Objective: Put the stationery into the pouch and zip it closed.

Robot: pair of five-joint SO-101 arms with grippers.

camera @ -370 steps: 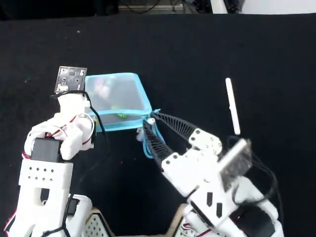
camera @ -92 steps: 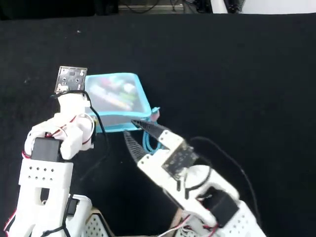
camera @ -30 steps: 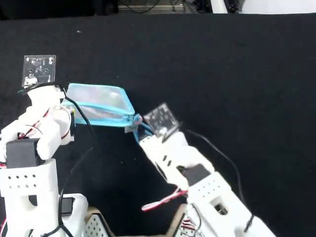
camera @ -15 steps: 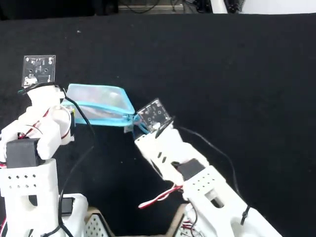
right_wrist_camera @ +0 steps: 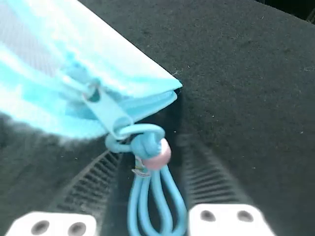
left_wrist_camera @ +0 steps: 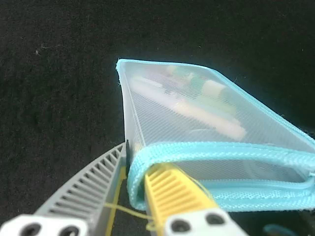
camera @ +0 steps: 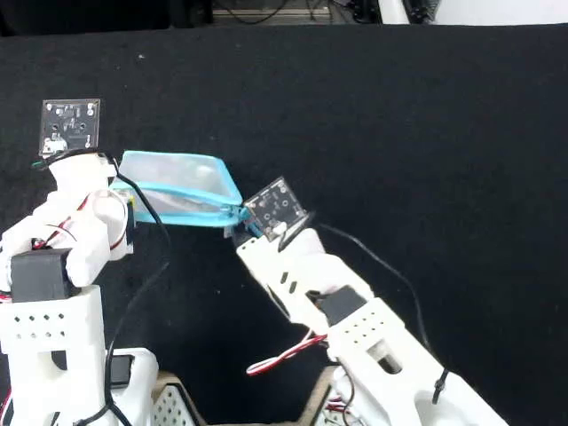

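The light-blue mesh pouch (camera: 173, 177) lies at the table's left with its near long edge raised. Stationery (left_wrist_camera: 206, 110), among it a white stick, shows through the mesh (left_wrist_camera: 147, 128). My left gripper (camera: 122, 197) is shut on the pouch's left end, with the teal rim pinched in my left gripper (left_wrist_camera: 135, 179). The zip pull (right_wrist_camera: 106, 110) sits at the pouch's (right_wrist_camera: 74, 59) right end. Its blue cord (right_wrist_camera: 152, 206) and pink bead (right_wrist_camera: 157, 152) lie between the fingers of my right gripper (right_wrist_camera: 150, 147), which is closing. Seen from above, my right gripper (camera: 238, 226) is at the zip pull (camera: 241, 213).
The table is covered in black cloth (camera: 417, 133), with wide free room to the right and at the back. Square marker boards ride on both wrists (camera: 71, 124) (camera: 277, 209). Cables lie beyond the far edge (camera: 266, 11).
The white pen that lay at the right is gone from the table. The left arm has dragged the pouch left and raised its edge. The right arm swung to the zip pull, lately edging left.
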